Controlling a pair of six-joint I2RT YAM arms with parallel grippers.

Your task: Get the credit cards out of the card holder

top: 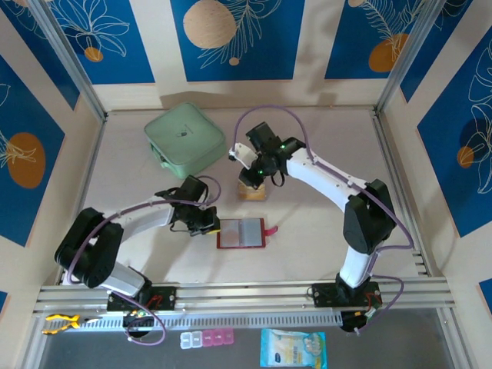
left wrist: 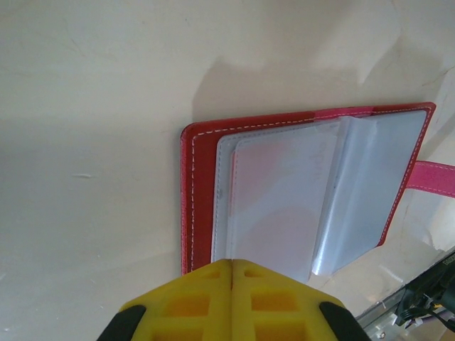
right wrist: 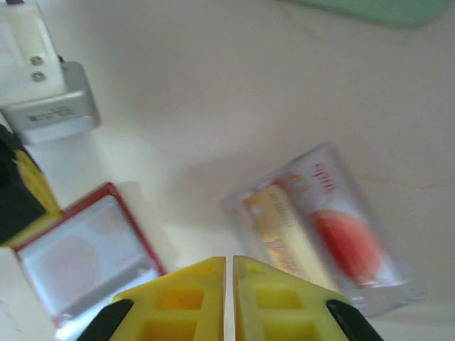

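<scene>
**A:** Top external, starting at the left: seeing the left hand low over the bench, pinched fully together, gripping nothing.

**B:** Agreed. Same on the left wrist view: yellow fingertips pressed flat against each other, right at the near edge of the clear sleeves.

**A:** And the card holder?

**B:** Lying open and flat on the bench, just to the right of that hand. Touching the fingertips or a hair short of them; can't tell which. Pink strap tab sticking out on the side far from the hand.

**A:** Beyond the left hand, farther up the bench: mint-green case, well apart from the fingers.

**B:** Moving right now: right hand angled down toward the bench, closed to a hairline slit, clamping nothing.

**A:** The clear plastic package?

**B:** Just ahead of the right hand's fingertips and a little to the right, resting on the bench. Yellow-orange and red faces, too blurred for more. From above, package sitting just under that hand, near the card holder but not touching it.
</scene>
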